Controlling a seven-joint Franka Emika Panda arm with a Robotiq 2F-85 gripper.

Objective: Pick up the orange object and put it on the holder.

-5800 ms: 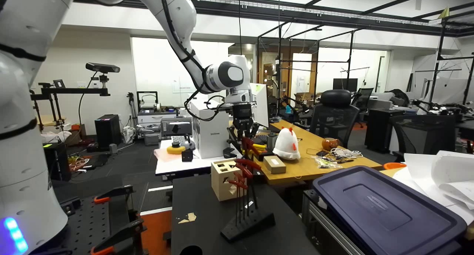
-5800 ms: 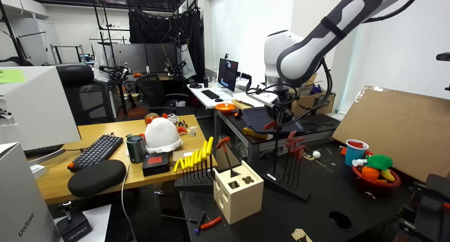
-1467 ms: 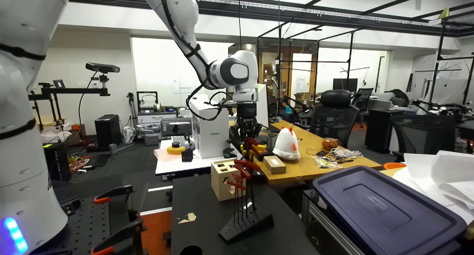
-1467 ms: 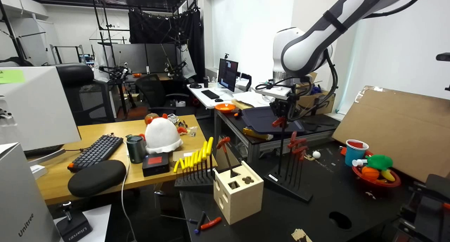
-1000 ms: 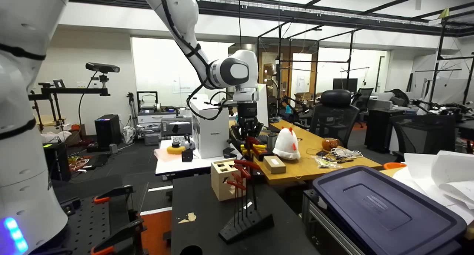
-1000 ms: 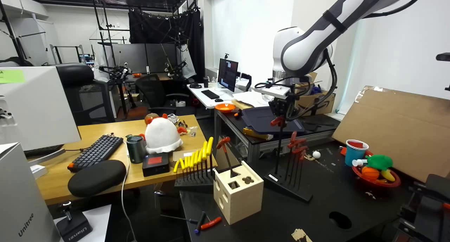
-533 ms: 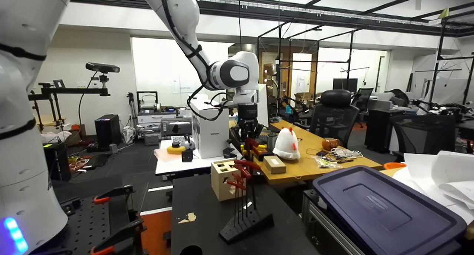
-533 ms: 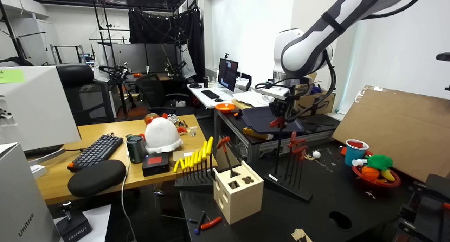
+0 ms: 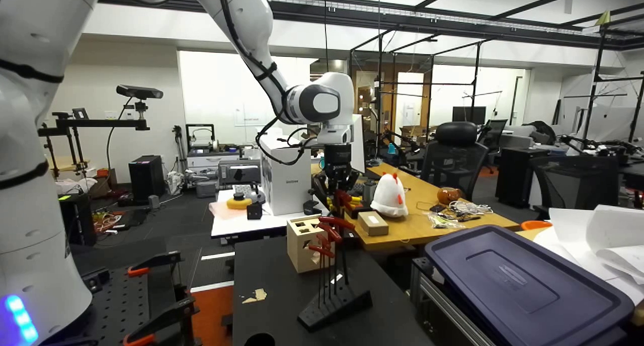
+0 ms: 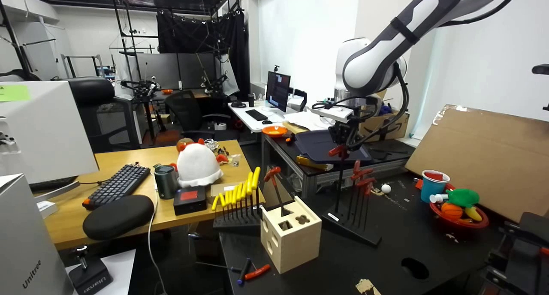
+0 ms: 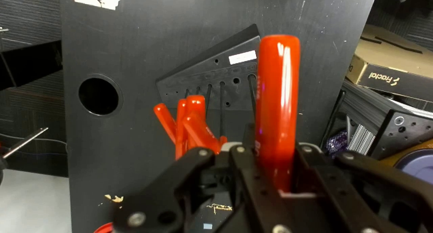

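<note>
While the orange handle [image 11: 279, 101] partly masks its shaft [image 11: 252, 90] from above, the pincer [image 11: 275, 155] pinches that handle.

- And there stood the pale wall [image 9: 141, 59], with bright panels [image 9: 241, 102] blazing alongside!
- Overhead, long dark beams [image 9: 307, 11] ran right across!
- Down below, an orange patch [image 9: 216, 306] broke up the dark floor [image 9: 188, 220]!
- A black chair [image 9: 453, 157] stood near the wooden surface [image 9: 410, 228]!

Blue cup [image 10: 432, 190] beside red bowl [image 10: 472, 225]; 1 white ball [image 10: 386, 188].
</note>
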